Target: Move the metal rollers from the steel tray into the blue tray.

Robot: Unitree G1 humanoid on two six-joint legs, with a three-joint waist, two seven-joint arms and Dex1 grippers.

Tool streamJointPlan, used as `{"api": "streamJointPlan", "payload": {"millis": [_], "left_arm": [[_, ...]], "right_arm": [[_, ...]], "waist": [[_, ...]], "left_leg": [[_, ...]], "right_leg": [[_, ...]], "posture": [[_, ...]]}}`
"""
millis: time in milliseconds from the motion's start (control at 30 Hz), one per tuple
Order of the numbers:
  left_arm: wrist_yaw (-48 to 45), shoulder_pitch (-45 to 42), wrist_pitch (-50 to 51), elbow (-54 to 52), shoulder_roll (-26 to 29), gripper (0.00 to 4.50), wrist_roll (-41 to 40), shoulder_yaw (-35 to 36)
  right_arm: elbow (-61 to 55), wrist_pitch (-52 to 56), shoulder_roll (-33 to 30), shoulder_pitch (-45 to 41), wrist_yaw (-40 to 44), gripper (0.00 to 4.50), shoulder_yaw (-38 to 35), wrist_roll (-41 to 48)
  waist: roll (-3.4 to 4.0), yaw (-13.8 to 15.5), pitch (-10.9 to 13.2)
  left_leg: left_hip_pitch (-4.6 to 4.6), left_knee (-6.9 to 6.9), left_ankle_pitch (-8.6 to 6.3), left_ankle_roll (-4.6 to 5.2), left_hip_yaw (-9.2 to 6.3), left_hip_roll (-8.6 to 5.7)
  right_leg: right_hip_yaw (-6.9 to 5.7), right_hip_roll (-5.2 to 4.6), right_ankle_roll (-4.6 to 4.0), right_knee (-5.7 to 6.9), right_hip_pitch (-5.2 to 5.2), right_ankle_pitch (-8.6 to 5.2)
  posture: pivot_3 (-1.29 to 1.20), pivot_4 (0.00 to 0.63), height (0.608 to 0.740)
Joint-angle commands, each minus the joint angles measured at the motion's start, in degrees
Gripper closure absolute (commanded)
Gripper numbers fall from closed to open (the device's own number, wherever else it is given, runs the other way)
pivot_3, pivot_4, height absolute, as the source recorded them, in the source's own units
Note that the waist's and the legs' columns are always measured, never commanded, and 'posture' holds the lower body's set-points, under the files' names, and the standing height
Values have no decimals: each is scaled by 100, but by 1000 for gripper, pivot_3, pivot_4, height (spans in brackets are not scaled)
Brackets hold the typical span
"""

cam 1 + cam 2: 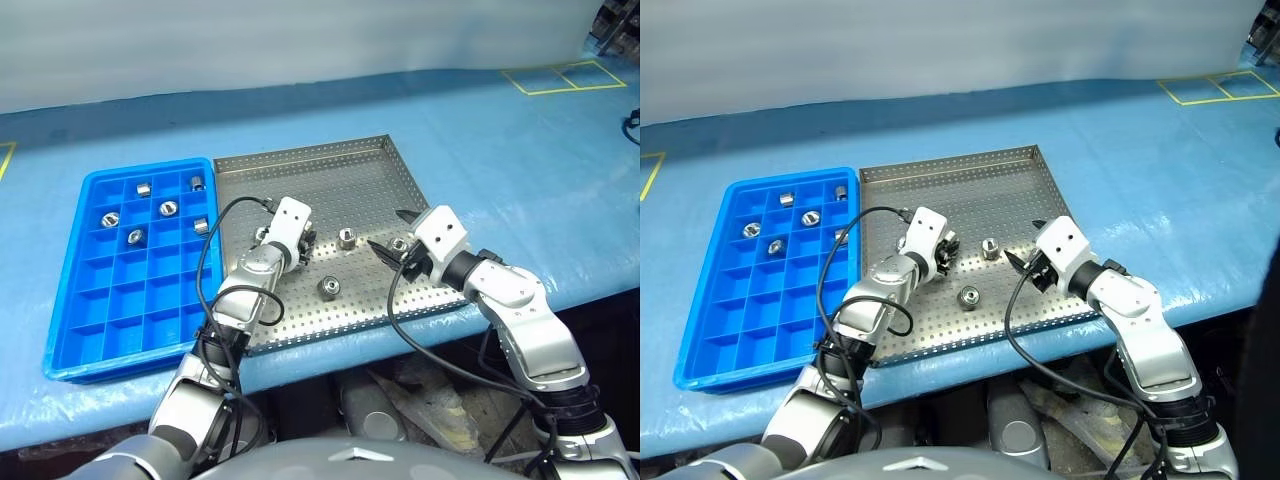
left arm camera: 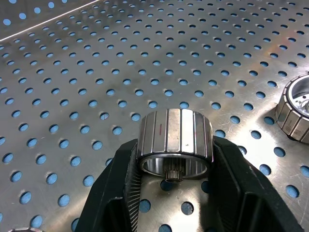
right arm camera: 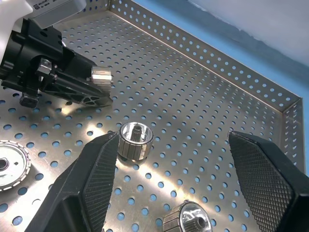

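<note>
The left gripper is closed on a roller, its two black fingers pressing the ribbed sides, just above the perforated floor of the steel tray. In the head views this gripper sits over the middle of the tray, toward its left half.

The right gripper stands wide with nothing between its fingers, over the right part of the tray. In its wrist view, one roller stands on the tray floor between the spread fingers, close to one of them, and another lies nearer the camera. A third roller lies flat at the edge of that view.

In the head views two loose rollers are clear on the tray floor: one near the centre, one nearer the robot. One more sits just by the right gripper's fingertips.

The blue tray lies touching the steel tray's left edge on the blue cloth. Six rollers sit in its far compartments, one per cell, such as one in the far row and one lower down. Its near rows hold nothing.
</note>
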Motion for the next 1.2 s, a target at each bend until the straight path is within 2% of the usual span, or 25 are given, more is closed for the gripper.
{"api": "streamJointPlan", "payload": {"millis": [33, 200, 300, 500, 667, 800, 967, 1200], "left_arm": [[19, 29, -230, -546, -47, 2751, -56, 143], [-96, 234, 31, -1850, -33, 2751, -591, 724], [-213, 573, 623, -3005, 208, 2751, -1159, 1385], [-498, 1386, 1790, -4482, 1439, 2751, -1467, 2046], [-346, 2016, 2633, -5394, 2181, 2751, -1399, 3121], [-206, 2337, 3117, -5626, 2323, 2751, -1312, 3623], [14, 2588, 3357, -5468, 2324, 2751, -1136, 3852], [296, 2585, 3004, -4734, 2187, 2751, -872, 3965]], "right_arm": [[-197, -60, 10, -42, -45, 692, -69, -3], [-224, -16, 140, 14, 14, 692, 138, 55], [-290, 27, 199, 106, 41, 692, 267, 61], [-221, 8, 114, 14, 172, 692, 291, 65], [-67, -51, 118, -80, 309, 692, 393, 62], [-102, -145, 66, -199, 590, 692, 404, 204], [-511, -150, 50, -414, 998, 692, 225, 731], [-572, -83, -17, -451, 981, 692, 308, 741]], "waist": [[0, -2, 0], [-1, -2, 1], [1, 2, 0], [-1, -16, 1], [-7, 55, 5], [-8, 221, 5], [-13, 474, 6], [-20, 714, 3]], "left_leg": [[0, 0, 0, 0, 0, 0], [-5, 0, 0, 0, 0, 5], [-5, -1, -1, -1, 1, 9], [0, 0, 0, -2, 5, 12], [-1, 2, 0, -2, 3, 13], [0, 2, 0, -3, 1, 14], [2, 2, 1, -6, -3, 15], [1, 2, 1, -7, -7, 15]], "right_leg": [[0, 0, 0, 0, 0, 0], [1, 0, 0, 1, -7, 0], [1, 0, -1, 2, -8, 0], [2, 2, -2, 8, -8, -3], [-3, 1, -7, 8, -9, -5], [-7, 0, -13, 7, -9, -8], [-14, -1, -16, 8, -6, -8], [-33, -15, -33, 6, -5, -16]], "posture": [[-261, 150, 740], [-255, 150, 740], [-239, 150, 740], [-239, 150, 740], [-130, 150, 740], [-103, 150, 740], [-76, 150, 740], [-77, 150, 740]]}}
